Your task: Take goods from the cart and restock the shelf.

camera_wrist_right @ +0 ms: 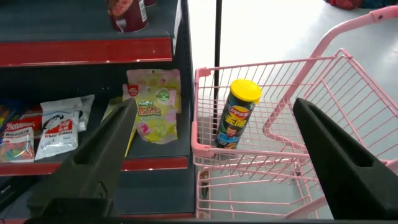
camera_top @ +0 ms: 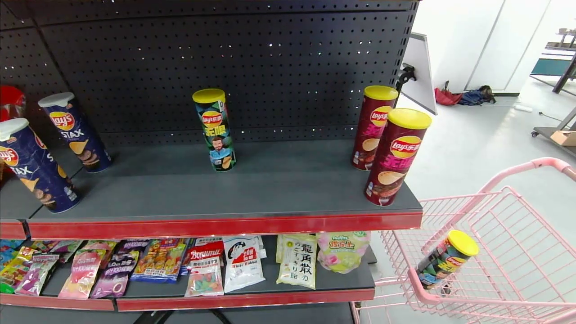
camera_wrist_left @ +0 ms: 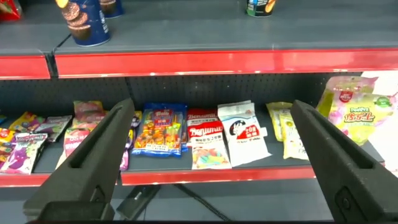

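We show the left gripper (camera_wrist_left: 211,104) and right gripper (camera_wrist_right: 214,102) spread wide, holding nothing; a yellow-lidded can (camera_top: 445,258) stands, seemingly upright, in the pink cart (camera_top: 546,161).

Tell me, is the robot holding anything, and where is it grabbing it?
Nothing is held. The left gripper and the right gripper both have their fingers open and empty; the can sits in the cart.
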Robot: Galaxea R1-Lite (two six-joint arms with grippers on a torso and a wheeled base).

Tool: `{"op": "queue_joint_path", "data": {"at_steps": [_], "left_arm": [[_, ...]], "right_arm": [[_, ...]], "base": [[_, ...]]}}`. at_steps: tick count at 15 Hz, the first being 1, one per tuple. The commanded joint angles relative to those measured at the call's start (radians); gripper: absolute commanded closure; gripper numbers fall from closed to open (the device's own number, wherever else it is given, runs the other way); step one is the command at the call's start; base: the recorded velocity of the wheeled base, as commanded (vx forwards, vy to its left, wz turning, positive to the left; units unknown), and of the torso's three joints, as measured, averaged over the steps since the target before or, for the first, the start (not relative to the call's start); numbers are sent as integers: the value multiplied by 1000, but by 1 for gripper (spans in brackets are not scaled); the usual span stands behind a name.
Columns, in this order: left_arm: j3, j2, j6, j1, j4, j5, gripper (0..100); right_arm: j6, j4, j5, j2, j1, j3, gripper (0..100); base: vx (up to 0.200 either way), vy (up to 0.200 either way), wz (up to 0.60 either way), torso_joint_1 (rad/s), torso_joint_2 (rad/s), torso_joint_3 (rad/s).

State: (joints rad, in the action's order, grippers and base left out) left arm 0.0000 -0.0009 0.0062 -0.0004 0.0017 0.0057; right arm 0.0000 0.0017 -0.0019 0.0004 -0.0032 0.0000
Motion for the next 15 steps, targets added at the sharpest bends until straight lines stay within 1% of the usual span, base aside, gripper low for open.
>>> {"op": "queue_joint_path", "data": {"at_steps": [1,3,12,15], "left_arm": [[0,1,0,0,0,0,0],[0,1,0,0,0,0,0],[0,1,0,0,0,0,0],[0,1,-2,0,0,0,0]], "right_arm": [[0,0,0,0,0,0,0],[0,0,0,0,0,0,0],[2,0,3,0,0,0,0],[2,0,3,0,0,0,0]], "base": [[0,0,0,0,0,0],[0,0,0,0,0,0],[0,0,-600,3,2,3],[0,0,0,0,0,0]]}}
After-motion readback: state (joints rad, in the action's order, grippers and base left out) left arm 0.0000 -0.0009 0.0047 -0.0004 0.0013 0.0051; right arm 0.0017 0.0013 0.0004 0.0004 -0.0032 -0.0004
